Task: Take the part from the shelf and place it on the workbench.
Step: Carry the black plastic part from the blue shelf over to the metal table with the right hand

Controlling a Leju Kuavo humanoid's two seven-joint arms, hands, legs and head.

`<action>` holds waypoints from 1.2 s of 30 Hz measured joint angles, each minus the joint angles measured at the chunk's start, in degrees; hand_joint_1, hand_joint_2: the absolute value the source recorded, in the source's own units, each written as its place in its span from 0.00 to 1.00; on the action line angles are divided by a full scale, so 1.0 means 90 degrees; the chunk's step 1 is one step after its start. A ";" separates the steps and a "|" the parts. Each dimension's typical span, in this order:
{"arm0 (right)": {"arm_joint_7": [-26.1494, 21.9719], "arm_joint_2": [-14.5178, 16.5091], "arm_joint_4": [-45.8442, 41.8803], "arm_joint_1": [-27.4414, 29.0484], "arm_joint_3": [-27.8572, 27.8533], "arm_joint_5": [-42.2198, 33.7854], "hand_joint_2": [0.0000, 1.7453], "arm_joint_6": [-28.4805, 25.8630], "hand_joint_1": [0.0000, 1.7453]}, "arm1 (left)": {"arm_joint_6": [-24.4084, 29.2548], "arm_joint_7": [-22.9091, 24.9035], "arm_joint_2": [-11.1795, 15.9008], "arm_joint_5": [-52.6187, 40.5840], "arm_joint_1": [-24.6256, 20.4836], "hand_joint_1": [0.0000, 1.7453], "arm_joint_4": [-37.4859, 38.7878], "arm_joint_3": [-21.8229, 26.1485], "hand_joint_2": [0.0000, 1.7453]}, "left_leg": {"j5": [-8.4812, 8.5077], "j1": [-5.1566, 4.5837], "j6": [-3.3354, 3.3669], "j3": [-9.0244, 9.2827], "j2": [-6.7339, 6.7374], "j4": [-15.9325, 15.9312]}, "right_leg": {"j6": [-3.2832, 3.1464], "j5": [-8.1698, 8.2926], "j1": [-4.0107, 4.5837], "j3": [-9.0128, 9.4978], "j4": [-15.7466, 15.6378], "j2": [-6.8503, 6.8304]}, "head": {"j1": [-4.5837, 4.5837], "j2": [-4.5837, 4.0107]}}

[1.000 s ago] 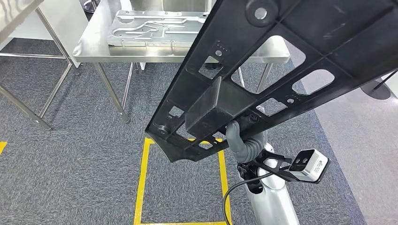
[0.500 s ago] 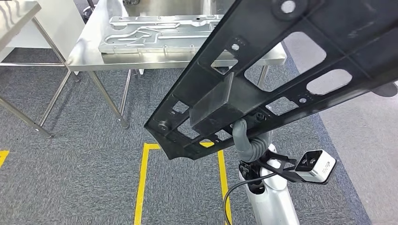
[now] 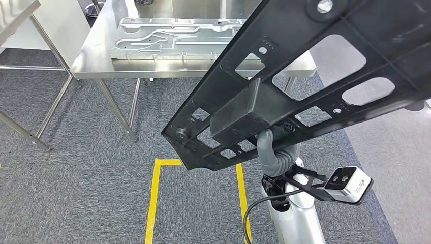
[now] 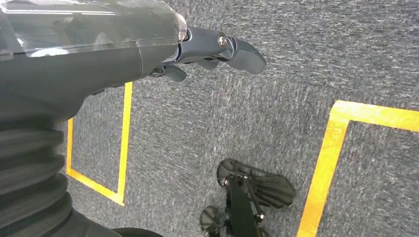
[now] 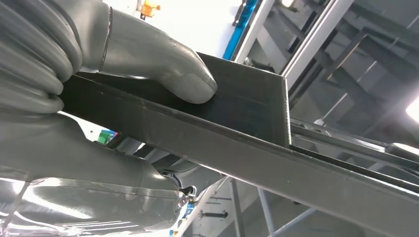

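Note:
A large black moulded part (image 3: 305,76) with cut-outs and a box-shaped block slants across the head view, from the upper right down to the middle. My right hand (image 3: 272,152) grips it from underneath, near its lower end. The right wrist view shows the grey thumb (image 5: 163,69) pressed on the part's flat black edge (image 5: 237,113). Ahead stands the steel workbench (image 3: 152,66), beyond the part's lower tip. My left hand (image 4: 217,49) hangs over the carpet, its fingers apart and holding nothing.
A silver machined plate (image 3: 173,38) lies on the workbench top. A second steel table (image 3: 15,15) stands at the far left, with its legs on the grey carpet. A yellow tape rectangle (image 3: 152,198) marks the floor in front of the bench.
The whole view has shifted as I move towards the workbench: the bench and the yellow tape sit slightly lower in the picture. My right hand still holds the part.

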 joint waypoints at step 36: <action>0.0012 0.0107 0.0092 -0.0120 -0.0053 -0.0086 1.00 0.0015 1.00 | 0.0003 -0.0001 -0.0021 0.0132 0.0032 0.00 0.0000 0.0045 1.00 | -0.0167 -0.0027 -0.0053 0.0251 -0.0032 -0.0024 | -0.0028 0.0987 0.0000 0.0196 -0.1015 -0.0045 | -0.0005 0.0000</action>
